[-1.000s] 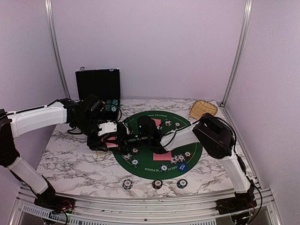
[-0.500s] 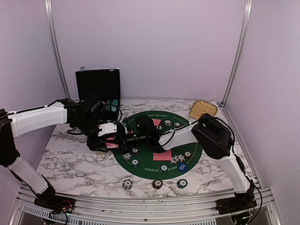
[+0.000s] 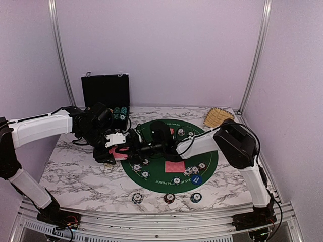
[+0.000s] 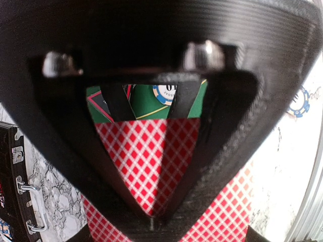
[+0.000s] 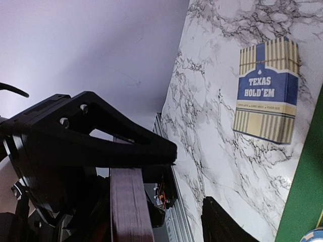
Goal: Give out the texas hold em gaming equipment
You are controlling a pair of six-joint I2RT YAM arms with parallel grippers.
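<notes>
Right gripper (image 3: 137,147) has slid to 9 o'clock on the green mat (image 3: 159,179), jaw width unclear | left gripper (image 3: 121,148) clamps the red-backed deck (image 4: 146,151) — next card draw likely.

A mat (image 3: 157,177) is lying mid-table (image 3: 81,176). The chip case (image 3: 105,91) is standing far left, the basket (image 3: 218,117) far right. Three chips (image 3: 169,197) are sitting near of the mat, a playing card (image 3: 175,167) on it, a card box (image 5: 266,91) left of it.

Red-backed deck (image 3: 120,155) held aloft, tilted, centre-left; card (image 3: 175,167) face down, flat, mid-frame; striped chips (image 3: 145,174) scattered flat around it; blue button (image 3: 197,180) just lower right; three chips (image 3: 169,197) rowed at lower centre.
</notes>
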